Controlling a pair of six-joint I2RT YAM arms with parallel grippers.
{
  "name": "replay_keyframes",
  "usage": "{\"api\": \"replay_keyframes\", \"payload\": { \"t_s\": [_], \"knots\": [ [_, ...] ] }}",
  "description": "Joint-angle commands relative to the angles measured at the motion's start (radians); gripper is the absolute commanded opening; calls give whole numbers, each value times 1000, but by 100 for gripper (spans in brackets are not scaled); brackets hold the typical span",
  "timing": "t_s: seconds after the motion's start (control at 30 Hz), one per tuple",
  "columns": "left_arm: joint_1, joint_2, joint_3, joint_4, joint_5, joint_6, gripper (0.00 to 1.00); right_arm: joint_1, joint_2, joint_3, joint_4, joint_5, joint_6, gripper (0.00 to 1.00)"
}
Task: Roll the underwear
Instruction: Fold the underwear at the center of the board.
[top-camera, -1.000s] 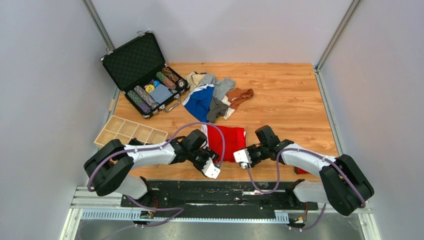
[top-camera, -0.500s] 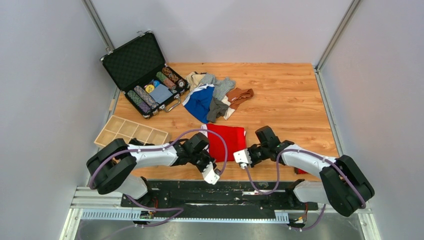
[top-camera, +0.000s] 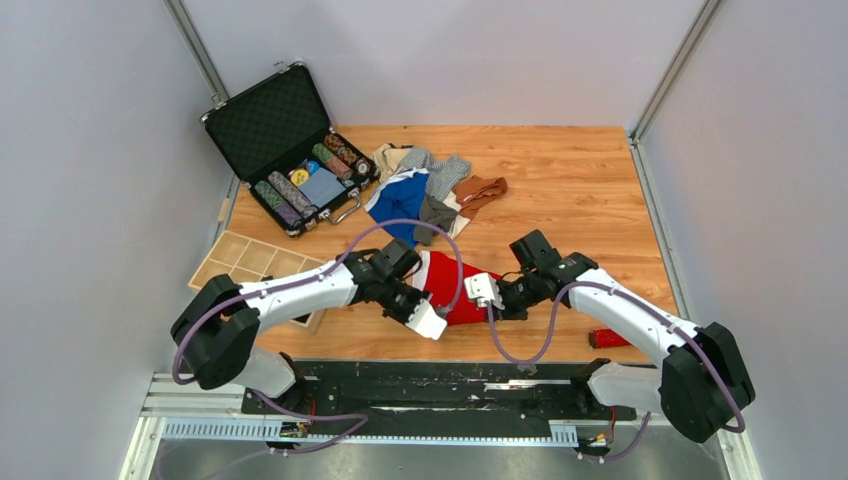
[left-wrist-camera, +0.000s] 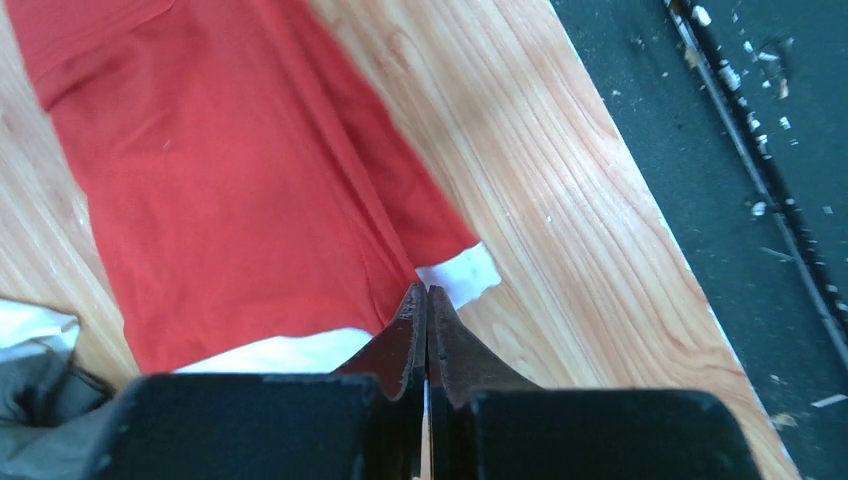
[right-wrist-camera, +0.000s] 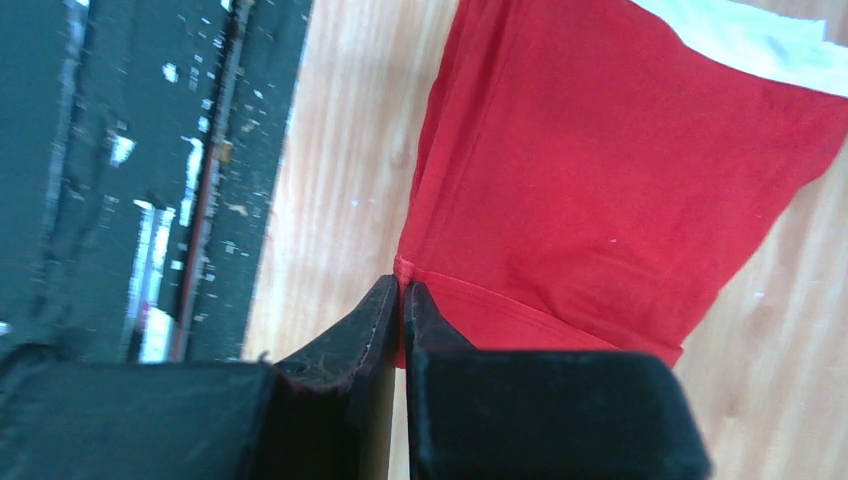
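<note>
Right now | pinching red underwear (top-camera: 452, 288) lying near-centre on table (top-camera: 580, 200) | squeezing left gripper (left-wrist-camera: 427, 300) and right gripper (right-wrist-camera: 398, 292) tight on its near corners | probably handling soft, floppy, light, so gripping edges

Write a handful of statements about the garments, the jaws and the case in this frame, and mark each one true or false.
1. Both arms' jaws are shut on the red underwear. True.
2. The chip case is closed. False: its lid stands open, with chips showing.
3. In the top view, the other underwear lie in a heap higher in the picture than the red one. True.
4. The wooden tray holds rolled garments. False: no garment shows in it.
5. The red underwear has black trim. False: its trim is white.
</note>
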Motion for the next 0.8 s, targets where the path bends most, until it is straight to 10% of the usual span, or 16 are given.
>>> {"api": "replay_keyframes", "payload": {
  "t_s": [0.0, 0.2, 0.43, 0.77],
  "knots": [
    [76, 56, 114, -285, 185, -69, 0, -2, 35, 48, -197, -92, 136, 4],
    [111, 135, 218, -434, 286, -19, 0, -9, 10, 6, -216, -113, 152, 3],
    [52, 22, 77, -199, 186, -45, 54, -9, 47, -39, -157, -55, 99, 3],
    [-68, -151, -135, 166, 44, -126, 59, -9, 91, -25, -127, -67, 130, 3]
  ]
}}
